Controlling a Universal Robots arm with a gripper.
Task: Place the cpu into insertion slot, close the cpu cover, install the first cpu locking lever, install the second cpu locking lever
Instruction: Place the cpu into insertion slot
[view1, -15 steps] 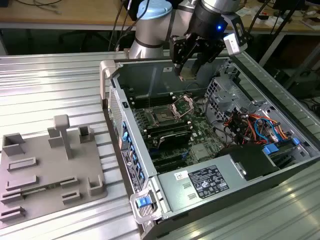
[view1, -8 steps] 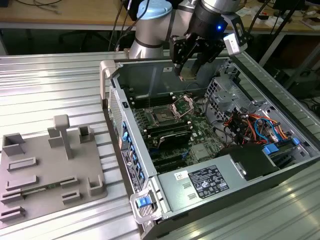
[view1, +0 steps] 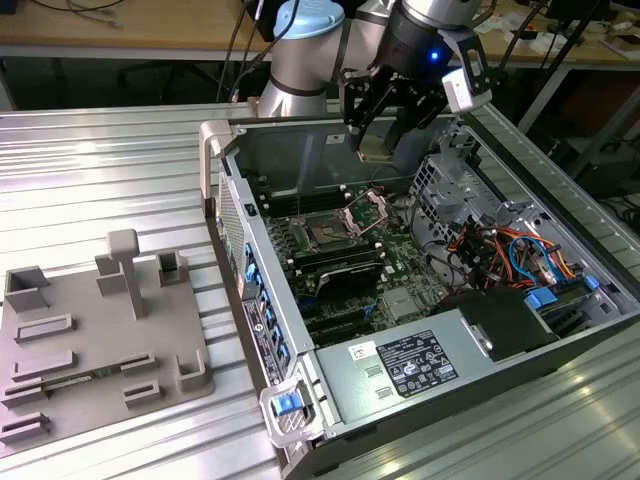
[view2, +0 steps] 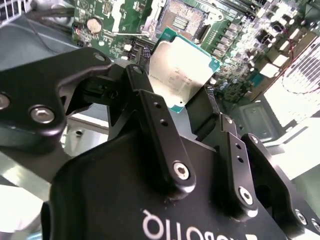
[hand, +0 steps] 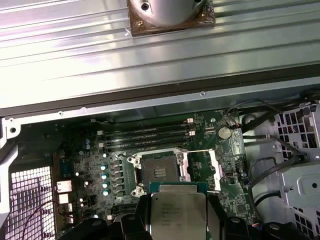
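One step is in hand, the first: jaws clamped on the cpu (view2: 182, 70) hold it well above the empty slot (hand: 159, 172), so placing calls for square alignment.

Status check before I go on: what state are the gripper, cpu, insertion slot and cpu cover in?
gripper: shut on the cpu, above the motherboard.
cpu: gripped, in the air, not yet seated.
insertion slot: empty, uncovered.
cpu cover: swung open beside the slot.
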